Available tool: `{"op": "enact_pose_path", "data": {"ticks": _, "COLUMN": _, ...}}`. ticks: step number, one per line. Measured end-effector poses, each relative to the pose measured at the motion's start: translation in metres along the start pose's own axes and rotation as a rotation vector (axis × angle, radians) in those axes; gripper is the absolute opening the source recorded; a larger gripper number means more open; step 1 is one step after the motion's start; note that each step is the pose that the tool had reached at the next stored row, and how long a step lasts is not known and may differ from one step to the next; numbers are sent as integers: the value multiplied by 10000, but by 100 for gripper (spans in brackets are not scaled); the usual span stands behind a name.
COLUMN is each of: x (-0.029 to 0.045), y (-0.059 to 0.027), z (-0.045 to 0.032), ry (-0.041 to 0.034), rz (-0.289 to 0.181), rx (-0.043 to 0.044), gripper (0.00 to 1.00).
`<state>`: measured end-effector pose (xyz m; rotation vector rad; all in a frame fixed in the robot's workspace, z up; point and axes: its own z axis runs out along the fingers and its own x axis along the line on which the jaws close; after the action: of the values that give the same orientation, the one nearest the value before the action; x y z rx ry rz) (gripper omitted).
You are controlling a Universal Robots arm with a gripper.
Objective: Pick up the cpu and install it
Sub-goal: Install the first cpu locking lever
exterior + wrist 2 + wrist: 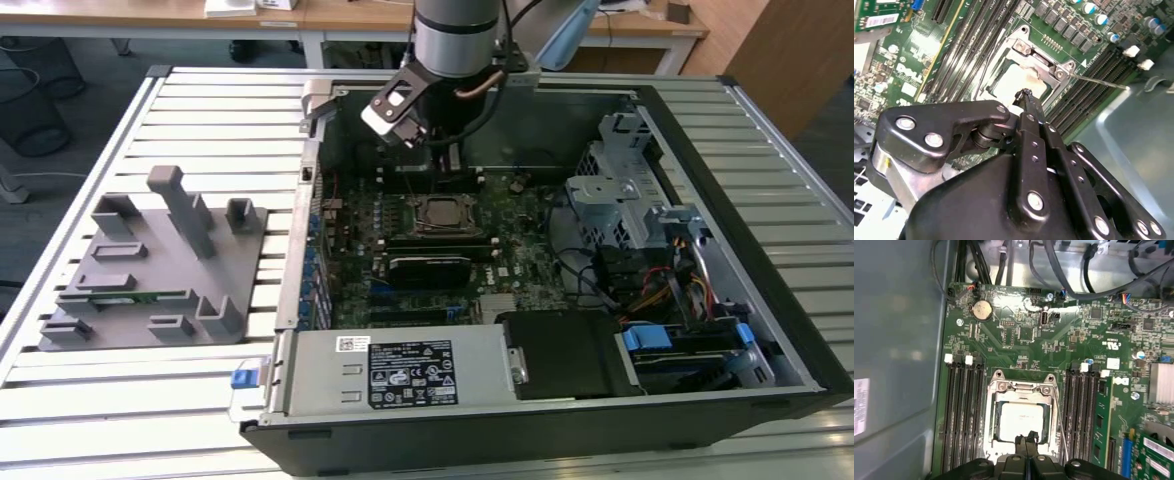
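Observation:
The cpu [1020,419] lies flat in the socket frame [1022,386] on the green motherboard, its pale silver top facing up; in the second wrist view the cpu [1013,82] sits inside the open metal frame. My gripper [1026,441] hovers over the chip's edge with its black fingers pressed together, shut, and nothing between them. Its tips [1026,95] stand a few centimetres above the chip. In the exterior view the gripper [430,140] hangs inside the open computer case, a little behind the cpu [445,213]. The socket's thin lever [1059,426] stands out beside the frame.
Memory slots [961,405] flank the socket on both sides. The case walls, a drive cage [621,190], cables [654,285] and the power supply [400,370] ring the board. A grey fixture [147,265] with a green memory stick [127,296] stands at the exterior view's left.

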<state>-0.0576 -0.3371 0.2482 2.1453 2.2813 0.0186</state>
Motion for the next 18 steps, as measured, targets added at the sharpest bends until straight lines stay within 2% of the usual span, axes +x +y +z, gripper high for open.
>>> {"op": "enact_pose_path", "data": {"ticks": 11, "x": 0, "y": 4, "z": -266, "ry": 2, "rz": 0, "rx": 25, "gripper": 11}}
{"op": "enact_pose_path", "data": {"ticks": 13, "x": 1, "y": 5, "z": -275, "ry": -2, "rz": -72, "rx": 23, "gripper": 11}}
{"op": "enact_pose_path", "data": {"ticks": 18, "x": 0, "y": 3, "z": -276, "ry": -119, "rz": -883, "rx": 34, "gripper": 11}}
